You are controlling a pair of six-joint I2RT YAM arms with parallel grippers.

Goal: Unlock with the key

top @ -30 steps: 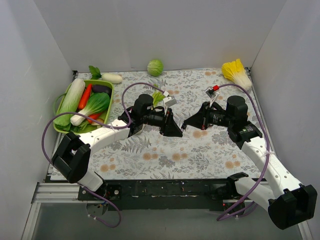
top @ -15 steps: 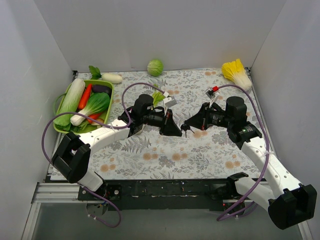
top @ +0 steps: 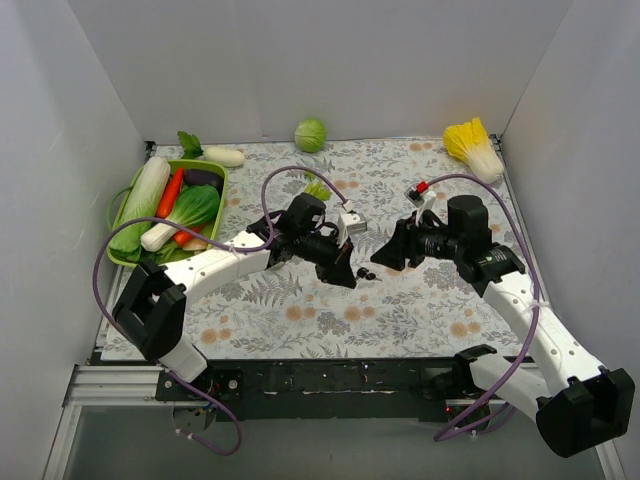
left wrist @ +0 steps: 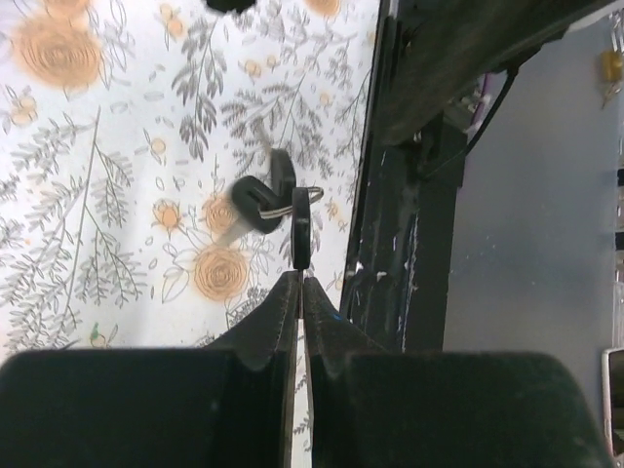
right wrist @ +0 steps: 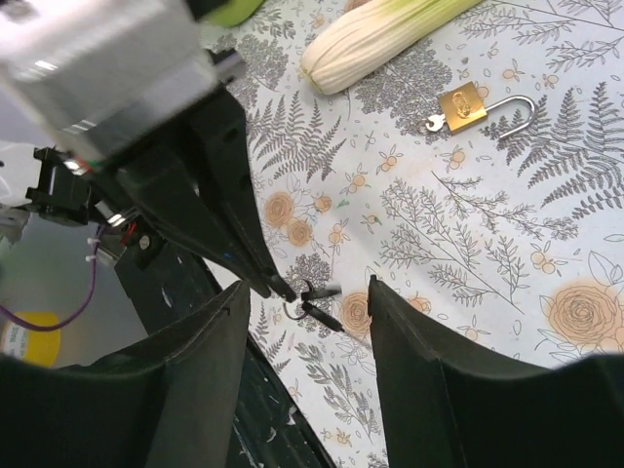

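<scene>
My left gripper (left wrist: pixel 300 278) is shut on the key (left wrist: pixel 300 229), a black-headed one seen edge-on. Two more keys (left wrist: pixel 261 200) hang from the same ring just above the floral mat. In the top view the bunch (top: pixel 367 273) sits at the left gripper (top: pixel 354 274) tip, mid-table. My right gripper (right wrist: pixel 309 286) stands open on either side of the bunch (right wrist: pixel 317 302) without touching it, and it is just right of the bunch (top: pixel 388 256) in the top view. A small brass padlock (right wrist: pixel 463 107) lies on the mat beyond.
A green basket (top: pixel 222 190) of vegetables stands at the left. A white radish (top: pixel 222 156), a green cabbage (top: pixel 311 134) and a yellow napa cabbage (top: pixel 473 145) lie along the back. A pale leafy stalk (right wrist: pixel 370 39) lies near the padlock.
The right gripper has opened, let go of the keys and drawn back slightly. The left gripper has shut on one key and moved down with the bunch.
</scene>
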